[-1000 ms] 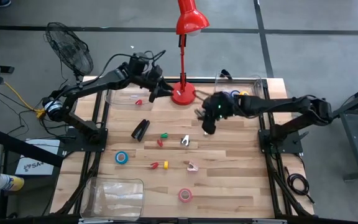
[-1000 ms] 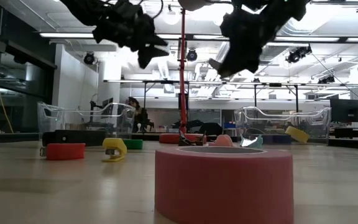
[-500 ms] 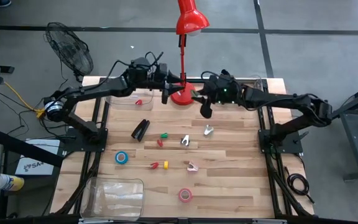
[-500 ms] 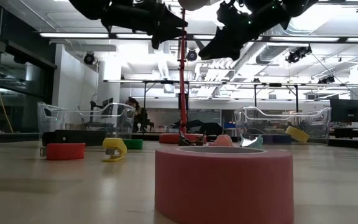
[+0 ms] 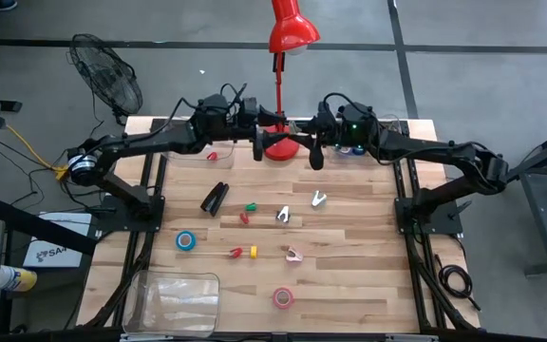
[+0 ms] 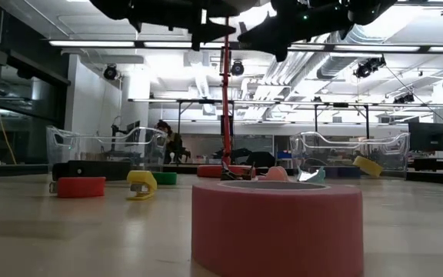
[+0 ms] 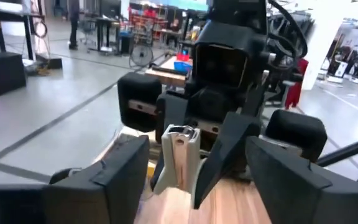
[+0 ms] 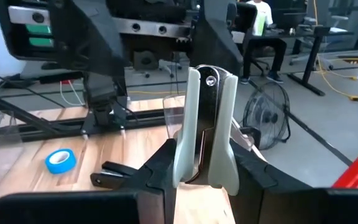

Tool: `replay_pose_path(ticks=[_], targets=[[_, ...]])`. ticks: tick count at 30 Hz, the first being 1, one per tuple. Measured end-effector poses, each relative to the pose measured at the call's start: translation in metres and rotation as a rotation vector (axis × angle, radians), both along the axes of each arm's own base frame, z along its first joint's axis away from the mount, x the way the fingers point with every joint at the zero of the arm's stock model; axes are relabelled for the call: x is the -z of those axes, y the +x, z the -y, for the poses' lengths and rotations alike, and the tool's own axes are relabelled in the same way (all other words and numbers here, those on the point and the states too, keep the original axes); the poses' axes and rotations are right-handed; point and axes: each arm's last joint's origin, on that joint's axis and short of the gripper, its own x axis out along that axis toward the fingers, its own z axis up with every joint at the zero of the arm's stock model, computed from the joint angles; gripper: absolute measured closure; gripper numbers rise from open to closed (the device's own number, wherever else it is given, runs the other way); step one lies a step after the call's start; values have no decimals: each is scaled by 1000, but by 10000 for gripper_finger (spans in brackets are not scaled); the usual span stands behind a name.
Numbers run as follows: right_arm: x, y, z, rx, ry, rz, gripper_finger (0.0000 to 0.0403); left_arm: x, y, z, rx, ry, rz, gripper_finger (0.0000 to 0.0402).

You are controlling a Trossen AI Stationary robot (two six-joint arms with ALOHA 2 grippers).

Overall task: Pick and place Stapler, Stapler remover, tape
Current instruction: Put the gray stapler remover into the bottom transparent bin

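Your right gripper (image 8: 204, 163) is clamped on a pale staple remover (image 8: 205, 124), facing the left gripper (image 7: 191, 168), whose fingers are spread and empty. The grippers partly hide the lamp from above. The stapler (image 5: 216, 198) lies well below the left gripper; blue tape (image 5: 186, 240) sits farther off.

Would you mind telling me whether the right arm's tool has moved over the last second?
Yes. In the high view the right tool has gone from the open boards toward the red lamp base, beside which it now hangs.
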Motion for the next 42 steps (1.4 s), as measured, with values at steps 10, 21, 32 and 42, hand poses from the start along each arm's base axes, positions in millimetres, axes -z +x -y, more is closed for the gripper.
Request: replay_pose_path(ticks=[10, 21, 32, 42], targets=[[-6, 2, -2, -60, -26, 72, 311, -2, 0, -1, -41, -19, 25, 122], [-1, 16, 2, -108, 30, 164, 311, -6, 0, 1, 9, -24, 63, 122], [2, 20, 4, -115, 35, 178, 311, -6, 0, 2, 38, -23, 61, 157], [5, 22, 5, -113, 53, 174, 311, -4, 0, 1, 46, -25, 47, 265]])
